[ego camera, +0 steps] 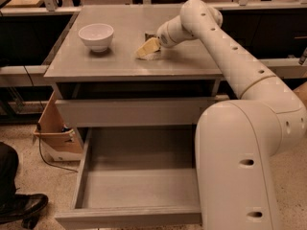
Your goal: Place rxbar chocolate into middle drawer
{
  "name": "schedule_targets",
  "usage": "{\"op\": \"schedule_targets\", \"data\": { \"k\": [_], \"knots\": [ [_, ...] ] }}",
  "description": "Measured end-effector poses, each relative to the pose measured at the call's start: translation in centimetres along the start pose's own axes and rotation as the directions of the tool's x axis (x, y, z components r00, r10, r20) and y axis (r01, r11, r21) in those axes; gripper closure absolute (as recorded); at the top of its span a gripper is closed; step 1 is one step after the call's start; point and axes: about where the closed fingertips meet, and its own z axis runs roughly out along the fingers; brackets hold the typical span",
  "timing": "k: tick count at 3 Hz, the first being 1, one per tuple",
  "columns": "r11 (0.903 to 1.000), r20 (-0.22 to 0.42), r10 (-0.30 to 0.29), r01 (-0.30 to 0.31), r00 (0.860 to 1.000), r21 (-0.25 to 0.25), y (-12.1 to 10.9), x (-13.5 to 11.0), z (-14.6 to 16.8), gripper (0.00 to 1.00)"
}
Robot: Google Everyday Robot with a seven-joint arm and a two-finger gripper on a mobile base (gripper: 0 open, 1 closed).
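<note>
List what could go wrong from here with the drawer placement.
The end effector sits low on the cabinet top, near the white bowl; a sweep toward the bowl could knock it. The middle drawer is open well below, under the upper drawer front; the descent might clip that front or the top's edge. The arm hides the drawer's right side, so a drop there may go unseen.
</note>
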Motion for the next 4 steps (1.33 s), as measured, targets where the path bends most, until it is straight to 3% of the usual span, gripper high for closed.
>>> {"op": "schedule_targets", "data": {
  "k": [3,4],
  "knots": [
    [0.9998,0.014,-0.009,0.009,1.0,-0.015,0.4,-0.7,-1.2,0.87],
    [0.9996,0.008,-0.022,0.022,1.0,-0.019,1.2,-0.3,-3.5,1.0]
  ]
}}
